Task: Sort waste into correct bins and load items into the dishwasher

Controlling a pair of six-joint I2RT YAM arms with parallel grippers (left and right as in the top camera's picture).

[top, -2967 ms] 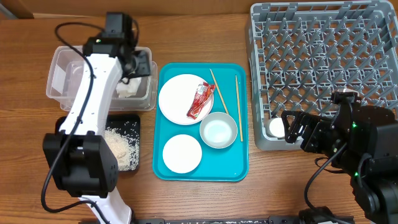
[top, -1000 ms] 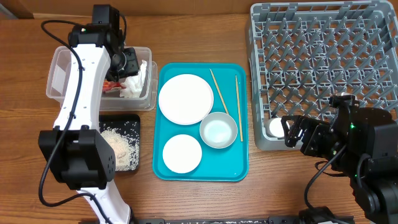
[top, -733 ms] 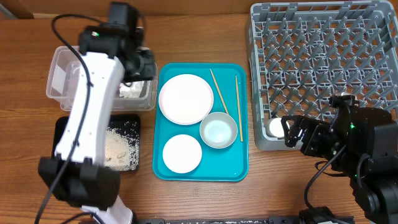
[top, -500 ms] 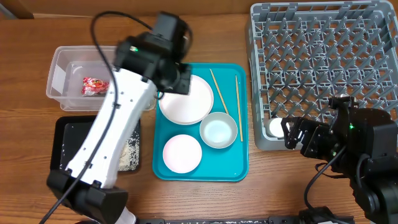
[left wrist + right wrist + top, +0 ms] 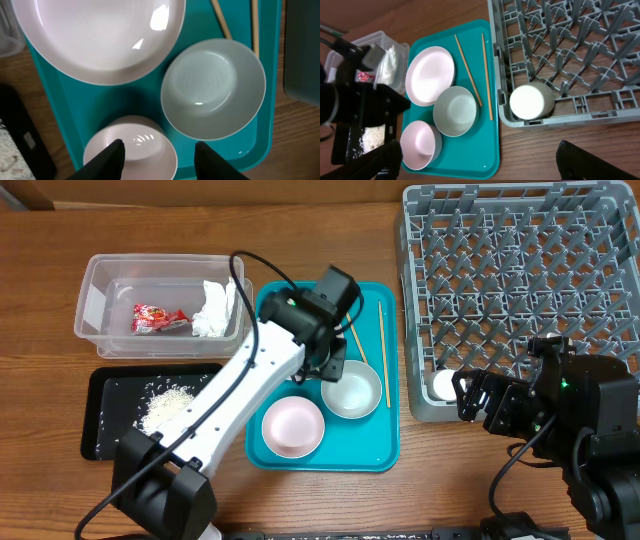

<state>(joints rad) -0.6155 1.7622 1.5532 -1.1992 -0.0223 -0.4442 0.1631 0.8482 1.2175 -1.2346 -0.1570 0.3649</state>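
My left gripper (image 5: 322, 368) is open and empty above the teal tray (image 5: 385, 450). In the left wrist view (image 5: 160, 161) its fingers straddle the smaller white dish (image 5: 131, 150). The large white plate (image 5: 100, 35) and silvery-grey bowl (image 5: 213, 87) lie just beyond. Two chopsticks (image 5: 380, 340) lie at the tray's right side. The clear tub (image 5: 100, 280) holds the red wrapper (image 5: 160, 318) and white napkin (image 5: 213, 308). Rice (image 5: 165, 405) lies in the black tray (image 5: 110, 435). My right gripper (image 5: 487, 165) is wide open and empty, near the white cup (image 5: 531, 101) in the grey dish rack (image 5: 520, 290).
My left arm (image 5: 240, 395) crosses over the black tray's right end and the teal tray's left half, hiding most of the large plate from overhead. The rack fills the back right. The right arm's body (image 5: 590, 415) sits at the front right.
My left arm swung right from over the clear tub to over the teal tray. The red wrapper now lies in the tub beside the napkin. The right arm has not moved.
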